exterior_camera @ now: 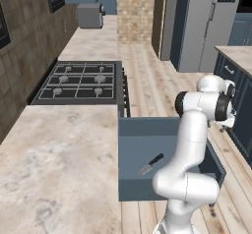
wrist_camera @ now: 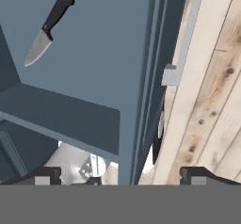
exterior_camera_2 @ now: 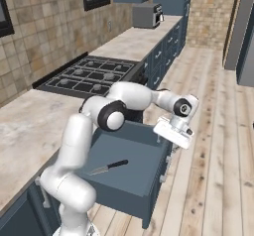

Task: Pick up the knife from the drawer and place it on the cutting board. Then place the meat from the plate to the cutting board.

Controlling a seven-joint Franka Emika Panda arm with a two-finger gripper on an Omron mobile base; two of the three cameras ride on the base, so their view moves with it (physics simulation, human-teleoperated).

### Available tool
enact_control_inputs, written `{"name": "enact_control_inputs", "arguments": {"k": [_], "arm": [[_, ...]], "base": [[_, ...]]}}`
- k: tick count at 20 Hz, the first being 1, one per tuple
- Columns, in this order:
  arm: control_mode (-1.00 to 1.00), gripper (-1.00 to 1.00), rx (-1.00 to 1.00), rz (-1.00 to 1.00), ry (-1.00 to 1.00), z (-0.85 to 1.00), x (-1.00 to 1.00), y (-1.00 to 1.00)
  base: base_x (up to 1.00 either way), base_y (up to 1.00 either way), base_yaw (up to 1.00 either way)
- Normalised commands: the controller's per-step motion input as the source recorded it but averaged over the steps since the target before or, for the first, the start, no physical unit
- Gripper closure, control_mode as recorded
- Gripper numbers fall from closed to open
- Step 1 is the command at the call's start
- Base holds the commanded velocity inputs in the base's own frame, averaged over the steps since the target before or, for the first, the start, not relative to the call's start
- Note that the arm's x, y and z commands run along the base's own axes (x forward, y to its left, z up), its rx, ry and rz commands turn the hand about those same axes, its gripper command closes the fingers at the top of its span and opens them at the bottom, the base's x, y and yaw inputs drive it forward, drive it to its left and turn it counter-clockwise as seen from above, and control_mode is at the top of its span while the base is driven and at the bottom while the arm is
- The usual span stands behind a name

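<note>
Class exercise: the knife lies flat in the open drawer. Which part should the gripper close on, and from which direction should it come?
Grip the knife by its black handle, coming straight down from above. It lies flat on the drawer floor, walls all round, so a side approach looks blocked. The handle is thicker and blunt; the blade tapers thin. The open gripper hangs over the front panel.

Drawer [exterior_camera: 147, 152] pulled out, open from above; knife [exterior_camera: 150, 164] lies alone on its floor, bare floor all round it; drawer walls and front panel [exterior_camera_2: 158, 180] bound it; the arm's own links [exterior_camera: 189, 144] overhang one side.
</note>
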Motion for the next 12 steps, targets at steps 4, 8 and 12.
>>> {"name": "enact_control_inputs", "arguments": {"k": [4,8,12], "arm": [[-1.0,-1.0,-0.16,0.0,-0.16,0.26,-0.66,0.42],[-1.0,-1.0,-0.25,-0.01,-0.46,0.0,-1.0,0.74],[-1.0,-1.0,-0.28,-0.06,-0.55,0.02,-1.0,0.82]], "base": [[0.0,0.0,0.0],[0.0,0.0,0.0],[0.0,0.0,0.0]]}}
